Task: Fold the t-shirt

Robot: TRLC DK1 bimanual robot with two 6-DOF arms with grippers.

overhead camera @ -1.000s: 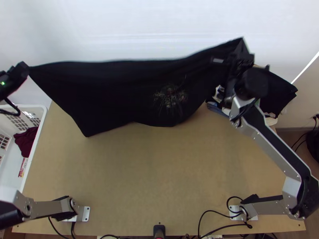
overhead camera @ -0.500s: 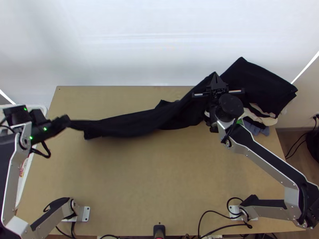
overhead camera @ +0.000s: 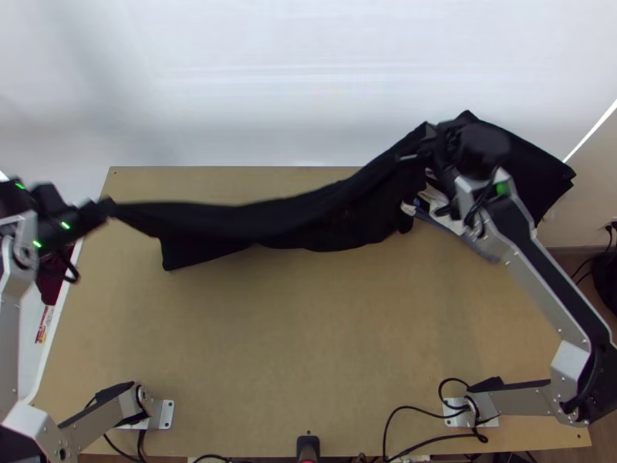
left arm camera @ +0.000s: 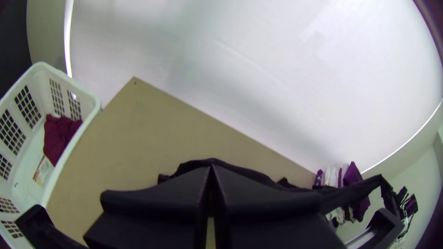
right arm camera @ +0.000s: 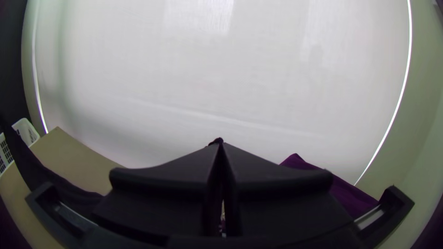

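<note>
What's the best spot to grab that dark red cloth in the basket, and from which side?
Probably a fold near the middle of the dark red cloth, pinched from straight above: it lies bunched inside the white basket, whose walls rise around it.

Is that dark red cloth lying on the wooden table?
No, the bunched dark red cloth lies inside the white plastic laundry basket, beside the light wooden table.

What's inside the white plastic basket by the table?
A bunched dark red cloth lies in the white plastic basket, with a small pale item near it. Whatever is beneath the cloth is covered.
</note>
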